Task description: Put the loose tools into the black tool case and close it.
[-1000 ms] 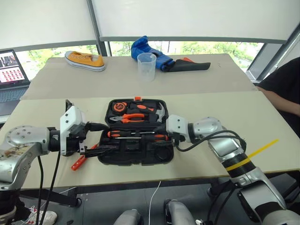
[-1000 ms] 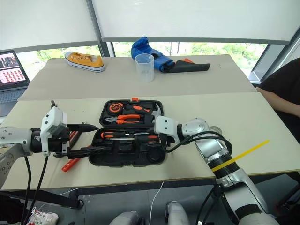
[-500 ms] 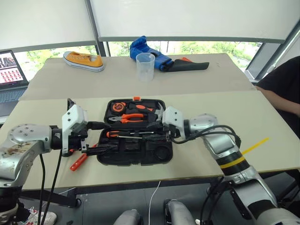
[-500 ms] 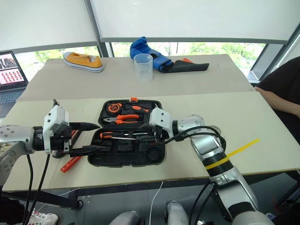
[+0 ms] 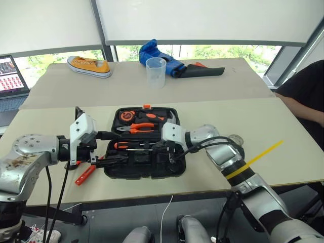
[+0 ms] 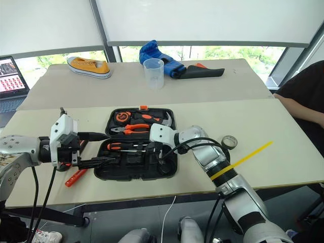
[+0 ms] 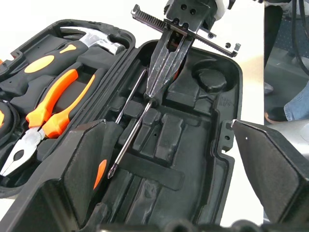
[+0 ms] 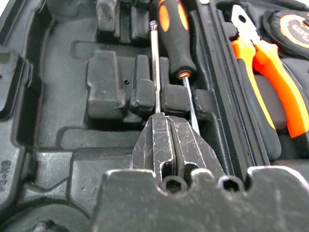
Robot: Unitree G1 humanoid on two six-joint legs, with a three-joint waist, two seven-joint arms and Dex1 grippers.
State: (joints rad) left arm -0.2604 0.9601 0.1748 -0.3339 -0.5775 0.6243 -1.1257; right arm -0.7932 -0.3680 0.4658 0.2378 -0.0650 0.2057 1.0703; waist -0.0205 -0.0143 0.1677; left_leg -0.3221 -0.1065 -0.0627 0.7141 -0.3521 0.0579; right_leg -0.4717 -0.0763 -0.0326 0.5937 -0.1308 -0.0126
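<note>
The black tool case (image 5: 144, 169) lies open on the near table. Two screwdrivers (image 8: 175, 29) lie head to tail in its near half. My right gripper (image 7: 151, 93) is shut, and its tips rest on one screwdriver's bare shaft (image 8: 155, 72); I cannot tell whether the shaft is pinched. My left gripper (image 5: 111, 148) stands open at the case's left end, its fingers (image 7: 84, 164) spread over the near half with nothing between them. An orange tool (image 5: 84, 174) lies on the table left of the case. A small tape roll (image 6: 229, 142) sits to the right.
Pliers (image 5: 142, 127), a tape measure (image 5: 126, 116) and a hammer (image 5: 170, 119) fill the case's far half. On the far table stand a clear cup (image 5: 156, 72), a yellow shoe (image 5: 91, 66) and a blue glove (image 5: 154, 50). A laptop (image 5: 10, 76) is left, a person (image 5: 304, 96) right.
My right gripper has moved left over the case's near half and shut, its tips coming down on a screwdriver shaft. The left gripper has stayed open in place.
</note>
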